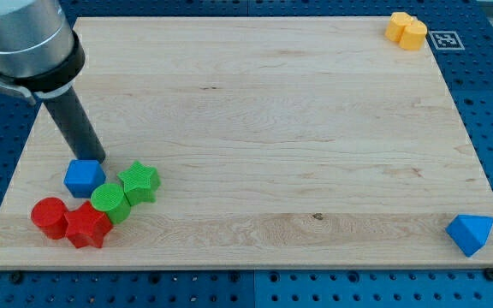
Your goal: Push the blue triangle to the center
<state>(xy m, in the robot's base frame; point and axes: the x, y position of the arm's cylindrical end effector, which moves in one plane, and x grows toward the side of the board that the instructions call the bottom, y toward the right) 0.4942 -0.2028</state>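
Note:
The blue triangle [470, 233] lies at the view's bottom right corner of the wooden board [255, 111]. My tip [94, 160] is far from it, at the view's left, touching the top edge of a blue cube-like block [84, 178]. The dark rod rises from there up to the view's top left.
Next to the blue cube sit a green star [140, 182], a green cylinder [109, 202], a red star-like block [87, 225] and a red cylinder [50, 217]. A yellow heart-like block [407, 30] sits at the view's top right corner.

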